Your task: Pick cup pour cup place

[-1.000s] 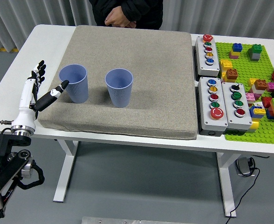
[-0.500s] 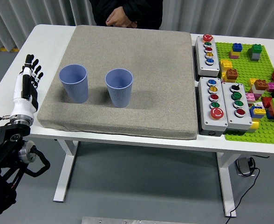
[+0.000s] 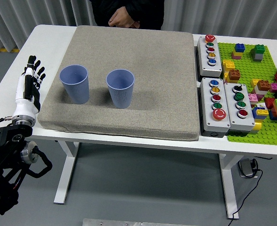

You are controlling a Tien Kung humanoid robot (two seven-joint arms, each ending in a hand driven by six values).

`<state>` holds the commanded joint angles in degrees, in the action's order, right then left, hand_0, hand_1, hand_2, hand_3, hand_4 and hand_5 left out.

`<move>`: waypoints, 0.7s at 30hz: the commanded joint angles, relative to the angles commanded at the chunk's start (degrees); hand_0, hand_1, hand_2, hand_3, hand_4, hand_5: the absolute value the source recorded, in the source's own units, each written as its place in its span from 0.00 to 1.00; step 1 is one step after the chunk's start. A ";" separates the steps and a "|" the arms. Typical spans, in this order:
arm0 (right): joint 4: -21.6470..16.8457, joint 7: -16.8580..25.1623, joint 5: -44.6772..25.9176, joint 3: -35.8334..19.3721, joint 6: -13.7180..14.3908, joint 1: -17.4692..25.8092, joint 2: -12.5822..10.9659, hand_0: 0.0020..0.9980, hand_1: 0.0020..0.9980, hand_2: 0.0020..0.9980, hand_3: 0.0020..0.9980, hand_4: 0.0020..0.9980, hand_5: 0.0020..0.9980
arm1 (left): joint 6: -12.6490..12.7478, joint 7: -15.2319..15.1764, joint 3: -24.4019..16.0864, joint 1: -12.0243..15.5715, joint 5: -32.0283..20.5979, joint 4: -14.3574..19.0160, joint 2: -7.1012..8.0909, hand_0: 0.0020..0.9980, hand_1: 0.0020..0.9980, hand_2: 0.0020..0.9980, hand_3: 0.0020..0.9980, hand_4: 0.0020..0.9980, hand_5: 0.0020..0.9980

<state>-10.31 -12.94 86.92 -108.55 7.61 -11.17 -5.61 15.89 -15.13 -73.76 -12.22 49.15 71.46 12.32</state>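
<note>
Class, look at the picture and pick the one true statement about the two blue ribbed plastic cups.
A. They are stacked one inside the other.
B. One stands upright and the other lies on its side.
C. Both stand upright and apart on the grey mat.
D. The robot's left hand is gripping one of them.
C: the left blue ribbed plastic cup and the right one both stand upright, with bare grey mat between them, and the robot's left hand is open and clear of both.

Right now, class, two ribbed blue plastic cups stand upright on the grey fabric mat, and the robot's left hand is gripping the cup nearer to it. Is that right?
Not quite. The head view shows both ribbed blue plastic cups, the left one and the right one, upright on the grey fabric mat, but the left hand grips nothing: it is open, fingers extended, beside the mat's left edge, apart from the cup.
</note>
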 joint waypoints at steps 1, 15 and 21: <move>0.00 -0.01 -0.05 0.00 0.00 0.01 0.01 0.70 0.63 0.59 0.59 0.00 0.24 | 0.00 -0.03 -0.10 0.02 0.00 0.04 0.00 0.93 0.93 1.00 0.96 0.79 1.00; 0.00 -0.17 0.39 -0.47 -0.06 0.24 0.17 0.70 0.63 0.59 0.59 0.00 0.24 | 0.46 0.28 -0.59 0.58 2.17 -0.06 -0.13 0.93 0.93 1.00 0.96 0.79 1.00; 0.00 -0.14 -0.22 0.11 -0.04 0.51 0.23 0.70 0.63 0.59 0.59 0.00 0.24 | 0.36 0.33 -0.61 0.83 2.48 0.37 -0.29 0.92 0.93 1.00 0.96 0.79 1.00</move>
<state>-10.31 -13.09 86.70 -108.43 7.57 -10.65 -5.38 16.24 -14.80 -74.37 -11.39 51.63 71.83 12.03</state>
